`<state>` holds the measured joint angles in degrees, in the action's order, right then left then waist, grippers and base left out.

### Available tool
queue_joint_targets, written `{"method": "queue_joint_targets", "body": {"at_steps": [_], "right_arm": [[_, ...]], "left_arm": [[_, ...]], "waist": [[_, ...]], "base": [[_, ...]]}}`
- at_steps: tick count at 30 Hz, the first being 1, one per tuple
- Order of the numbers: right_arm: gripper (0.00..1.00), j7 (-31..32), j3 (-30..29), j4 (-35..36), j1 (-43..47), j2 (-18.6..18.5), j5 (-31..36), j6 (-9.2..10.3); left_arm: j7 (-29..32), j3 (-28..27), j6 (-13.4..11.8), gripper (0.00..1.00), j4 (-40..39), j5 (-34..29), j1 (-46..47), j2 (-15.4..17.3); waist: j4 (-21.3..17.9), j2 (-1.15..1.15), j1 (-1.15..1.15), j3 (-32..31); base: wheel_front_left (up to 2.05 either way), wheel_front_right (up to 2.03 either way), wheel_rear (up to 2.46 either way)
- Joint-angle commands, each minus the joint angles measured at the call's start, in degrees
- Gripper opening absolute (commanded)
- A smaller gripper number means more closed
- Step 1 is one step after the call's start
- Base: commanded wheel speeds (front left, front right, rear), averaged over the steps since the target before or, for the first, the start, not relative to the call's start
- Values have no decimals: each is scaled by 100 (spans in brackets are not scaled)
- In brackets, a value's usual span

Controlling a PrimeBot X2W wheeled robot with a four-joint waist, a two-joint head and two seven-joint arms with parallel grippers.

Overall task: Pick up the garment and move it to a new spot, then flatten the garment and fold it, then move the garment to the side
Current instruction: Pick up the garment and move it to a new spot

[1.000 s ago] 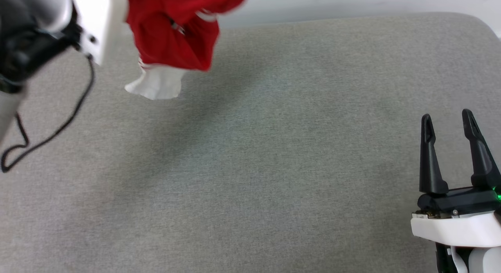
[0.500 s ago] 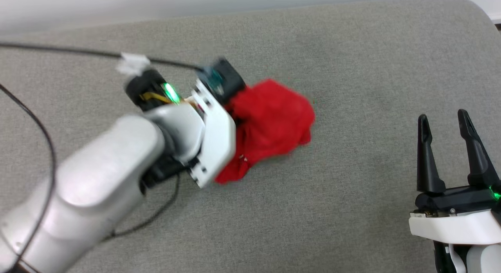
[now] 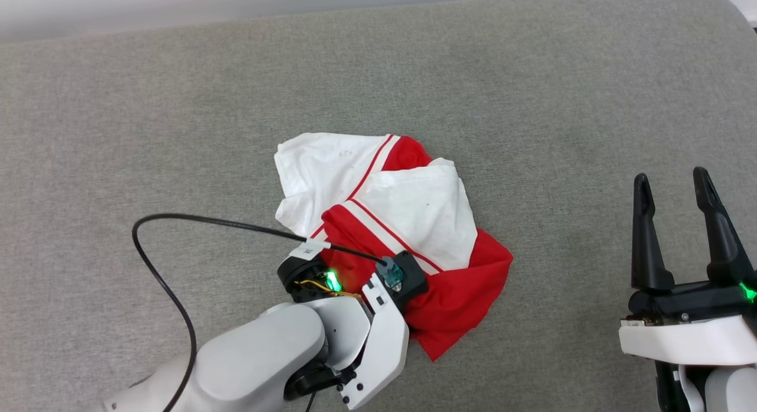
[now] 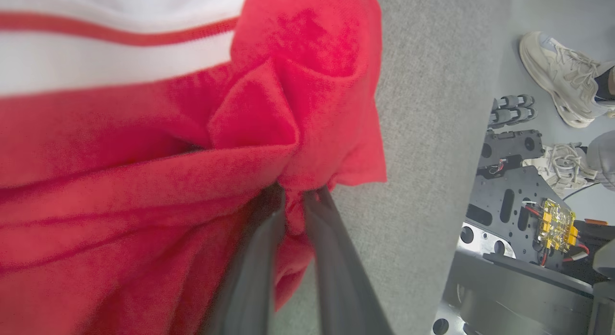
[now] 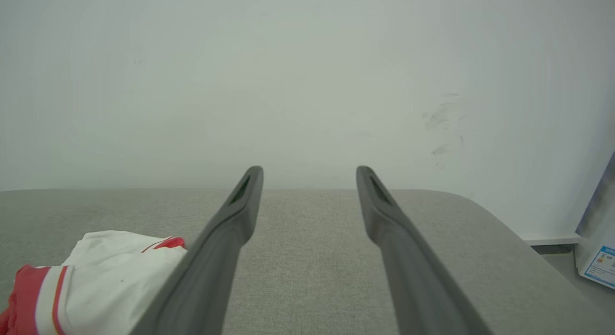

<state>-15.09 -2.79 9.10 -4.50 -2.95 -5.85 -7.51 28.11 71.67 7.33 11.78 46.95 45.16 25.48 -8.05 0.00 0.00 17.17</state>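
Garment [image 3: 408, 217]: red jersey-style shirt of knit cloth with white short sleeves and red-and-white striped trim. Lies crumpled in a heap near the middle of the grey woven-fabric cushioned surface [image 3: 532, 104], white sleeves folded over on top, red body spreading out below them and toward the right. Pinched at its near red edge by the left gripper [image 4: 298, 194], long dark fingers [image 4: 254, 258] drawn close together with a fold of red cloth clamped between them. From the head view, those fingers hidden under the white wrist housing and a small black camera block [image 3: 405, 276], a green light [image 3: 332, 279] glowing just beside it. Thin black cable [image 3: 207, 219] looping across the grey fabric to the left of the heap. Well apart at the lower right, right gripper [image 3: 671, 177] spread wide and free of the cloth, pointing up over bare fabric toward a plain pale wall [image 5: 307, 75]. Past the surface's edge in the left wrist view, pale lace-up sneakers [image 4: 557, 80] of a person on a grey floor, beside dark perforated metal plates [image 4: 514, 181] carrying yellow connectors.
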Motion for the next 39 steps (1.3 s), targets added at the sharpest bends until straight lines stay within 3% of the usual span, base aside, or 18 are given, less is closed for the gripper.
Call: {"method": "queue_joint_targets", "body": {"at_steps": [1,5,11,17,18,22,28,34,39], "right_arm": [[100,-12,-8,-22,-16,13,-17,4],[100,-12,-58,-69,79,13,25,4],[100,-12,-100,-143,249,13,90,4],[100,-12,-136,-211,389,12,127,4],[100,-12,-136,-211,389,12,127,4],[100,-12,-139,-247,502,12,164,4],[100,-12,-161,-314,614,11,189,4],[100,-12,-201,-374,711,11,191,4],[100,-12,-219,-455,791,11,152,4]], "left_arm": [[-117,89,10,100,136,-119,-109,-46],[-999,-197,-216,100,103,-492,85,-163],[-2055,-588,-807,100,-62,-853,-46,-157],[-3110,-1114,-1642,100,-162,-1060,-364,-76],[-3110,-1114,-1642,100,-162,-1060,-364,-76],[-3818,-1476,-2286,100,-66,-1174,-672,11],[-4293,-2070,-3010,100,18,-1249,-1270,188],[-4340,-2913,-3414,100,-341,-1594,-2018,206],[-4342,-3682,-3421,100,-691,-2038,-2755,34]], "waist": [[33,0,0,-35],[145,0,0,-191],[366,0,0,-514],[567,0,0,-790],[567,0,0,-790],[680,0,0,-926],[796,0,0,-1065],[868,0,0,-1151],[888,0,0,-1224]], "base": [[0,0,0],[0,0,0],[0,0,0],[0,0,0],[0,0,0],[0,0,0],[0,0,0],[0,0,0],[0,0,0]]}}
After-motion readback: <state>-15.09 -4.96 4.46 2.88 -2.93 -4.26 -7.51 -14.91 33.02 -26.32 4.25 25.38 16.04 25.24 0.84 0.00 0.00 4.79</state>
